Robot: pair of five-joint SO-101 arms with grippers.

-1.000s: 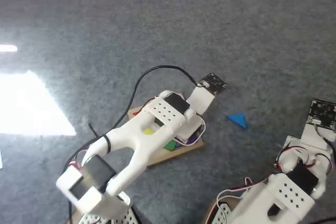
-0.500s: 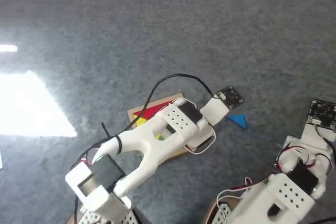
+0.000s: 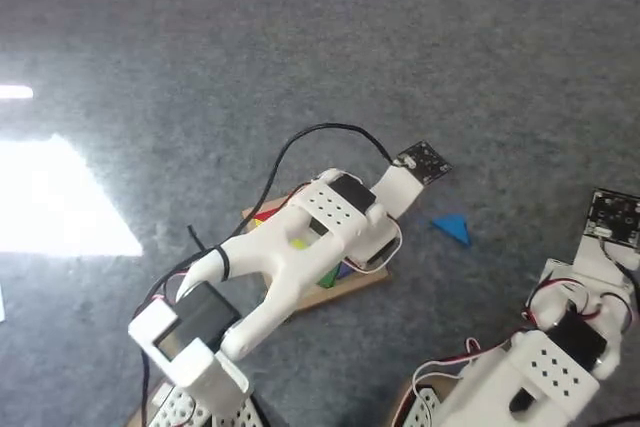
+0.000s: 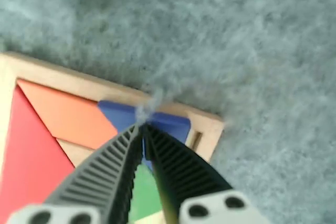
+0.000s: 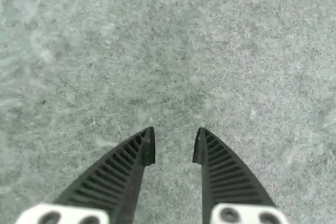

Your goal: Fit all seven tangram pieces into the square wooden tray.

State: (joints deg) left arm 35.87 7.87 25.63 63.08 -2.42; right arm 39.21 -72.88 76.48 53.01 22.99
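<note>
The left end effector [image 4: 142, 128] is closed, its tips placed over a blue piece [image 4: 170, 123] in a corner of the tray [image 4: 209, 128], beside orange [image 4: 63, 111] and green [image 4: 144, 195] pieces. The right end effector [image 5: 173, 148] is opened over the table [image 5: 157, 51]. A blue triangle [image 3: 453, 228] is seen outside the tray, between both end effectors.

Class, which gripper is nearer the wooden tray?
Left. The left gripper is right over the tray, its fingers at the blue piece inside. The right gripper hangs over bare felt, away from the tray.
</note>
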